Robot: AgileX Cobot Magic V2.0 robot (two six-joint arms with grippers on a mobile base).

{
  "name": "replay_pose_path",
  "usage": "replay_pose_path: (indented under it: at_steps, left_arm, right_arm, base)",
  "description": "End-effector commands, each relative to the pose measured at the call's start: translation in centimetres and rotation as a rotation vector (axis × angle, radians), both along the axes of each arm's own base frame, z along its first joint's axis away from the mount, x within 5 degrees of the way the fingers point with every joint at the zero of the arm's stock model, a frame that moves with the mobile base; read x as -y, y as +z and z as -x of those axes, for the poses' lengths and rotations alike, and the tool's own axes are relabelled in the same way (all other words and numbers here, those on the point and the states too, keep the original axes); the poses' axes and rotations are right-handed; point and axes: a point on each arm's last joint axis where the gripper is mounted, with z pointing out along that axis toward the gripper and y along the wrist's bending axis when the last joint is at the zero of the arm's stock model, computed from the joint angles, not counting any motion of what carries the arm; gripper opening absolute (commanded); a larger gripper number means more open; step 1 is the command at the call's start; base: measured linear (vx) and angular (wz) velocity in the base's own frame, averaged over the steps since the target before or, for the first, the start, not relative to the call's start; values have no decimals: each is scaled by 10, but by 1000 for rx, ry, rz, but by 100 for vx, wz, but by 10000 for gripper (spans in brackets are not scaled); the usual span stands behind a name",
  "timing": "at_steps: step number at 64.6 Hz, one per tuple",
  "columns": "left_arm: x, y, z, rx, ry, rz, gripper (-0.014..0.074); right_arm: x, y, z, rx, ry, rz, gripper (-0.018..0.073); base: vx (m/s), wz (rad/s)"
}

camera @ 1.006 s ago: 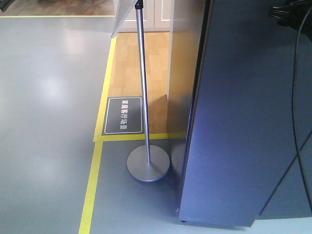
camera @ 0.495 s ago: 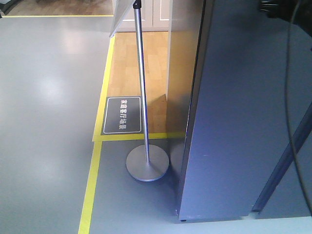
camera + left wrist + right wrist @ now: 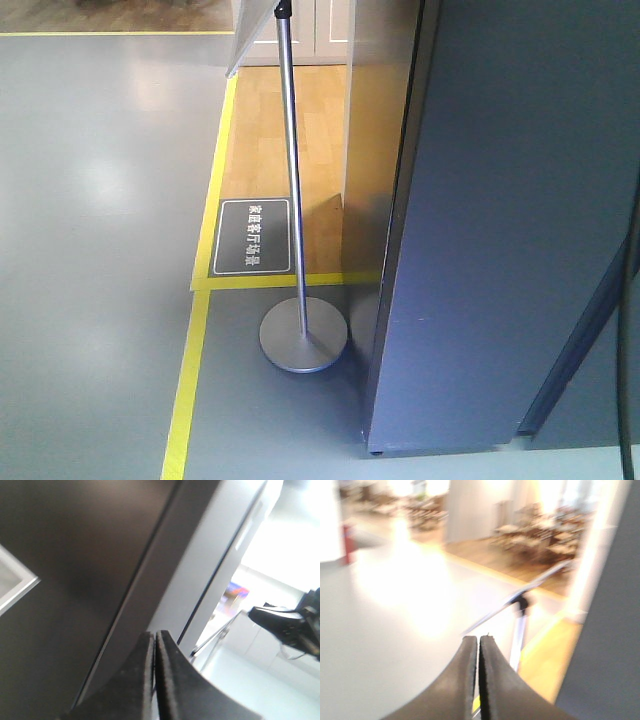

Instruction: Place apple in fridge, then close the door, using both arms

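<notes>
The fridge [image 3: 500,250] shows only its dark grey outside, right of the sign stand [image 3: 303,338]; no apple in sight. Left gripper [image 3: 154,645] is clenched on nothing, close by the fridge's dark face. Right gripper [image 3: 478,650], blurry, looks clenched empty too.

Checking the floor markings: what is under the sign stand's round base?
The round base sits on grey floor, just below the yellow tape line. The dark floor label lies behind it, uncovered. Beneath the base itself is hidden.
</notes>
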Motion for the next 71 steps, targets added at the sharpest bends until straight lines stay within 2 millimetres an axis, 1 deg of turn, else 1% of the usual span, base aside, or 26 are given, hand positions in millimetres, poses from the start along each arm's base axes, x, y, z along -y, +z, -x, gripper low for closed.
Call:
replay_pose_path:
  at_steps: [1,6,11,15,16,17,18,20,24,25,27,30,31,32,33,35,38,41,42,46,51,52,55,58,64,71]
  left_arm:
    - [22,43,62,146,-156,-109,-8]
    - [31,55,90,184,-130,-224,-8]
    - [40,62,124,214,-108,-298,-8]
    - [48,63,153,234,-95,-337,-8]
    - [49,60,157,224,-92,-345,-8]
    - [52,60,167,232,-89,-355,-8]
    - [53,58,172,229,-86,-364,-8]
    - [57,52,185,223,-82,-374,-8]
    - [63,37,208,201,-78,-386,-8]
    - [65,30,215,192,-76,-386,-8]
    - [67,21,224,177,-70,-386,-8]
    - [70,-1,238,138,-51,-388,-8]
    - [72,-3,243,146,-45,-389,-8]
    - [73,-15,247,120,-38,-377,-8]
    - [74,-17,252,128,-29,-378,-8]
    - [76,-31,263,119,-5,-368,-8]
    - [76,-58,268,72,34,-342,-8]
    - [77,-77,273,45,64,-326,-8]
    - [76,-87,272,20,80,-316,-8]
    - [73,-116,272,-40,135,-286,-8]
    - [69,-153,269,-136,195,-235,-8]
    - [69,-155,268,-139,204,-226,-8]
    - [68,-172,267,-192,215,-171,-8]
    - [68,-183,267,-230,212,-112,-8]
    - [69,-195,267,-275,194,-19,-8]
    - [69,-196,267,-281,193,24,-8]
  right_arm:
    - [0,22,33,13,32,16,-5]
    - [1,21,51,-9,33,45,-5]
    - [1,8,69,-30,31,53,-5]
    - [3,-10,87,-32,15,74,-5]
    - [3,-14,91,-34,11,75,-5]
    - [4,-16,98,-25,5,75,-5]
    - [5,-25,101,-40,-2,74,-5]
    - [5,-33,112,-40,-12,65,-5]
    - [8,-63,131,-71,-40,52,-5]
    - [8,-75,134,-92,-46,54,-5]
    - [10,-86,145,-90,-62,55,-5]
    - [11,-114,159,-133,-77,51,-5]
    - [12,-121,163,-140,-82,52,-5]
    - [12,-128,166,-147,-88,51,-5]
    - [13,-137,172,-156,-97,50,-5]
    - [14,-150,178,-166,-110,49,-5]
    - [17,-171,190,-174,-135,43,-5]
    - [18,-190,199,-190,-157,37,-5]
    - [19,-198,201,-202,-165,38,-5]
    - [21,-219,210,-207,-189,36,-3]
    - [23,-232,216,-200,-210,29,-3]
    - [23,-233,217,-196,-213,24,-3]
    - [24,-232,220,-177,-219,12,-3]
    - [24,-230,221,-165,-221,3,-3]
    - [23,-229,222,-166,-215,-22,-3]
    - [22,-228,222,-169,-213,-41,-3]
  base:
    - [0,0]
    - [0,0]
    - [0,0]
    - [0,0]
    - [0,0]
    - [0,0]
    - [0,0]
    - [0,0]
    - [0,0]
    - [0,0]
    - [0,0]
    - [0,0]
    - [0,0]
    - [0,0]
    - [0,0]
    - [0,0]
    - [0,0]
    - [0,0]
    - [0,0]
    - [0,0]
    - [0,0]
    - [0,0]
    - [0,0]
    - [0,0]
    - [0,0]
    - [0,0]
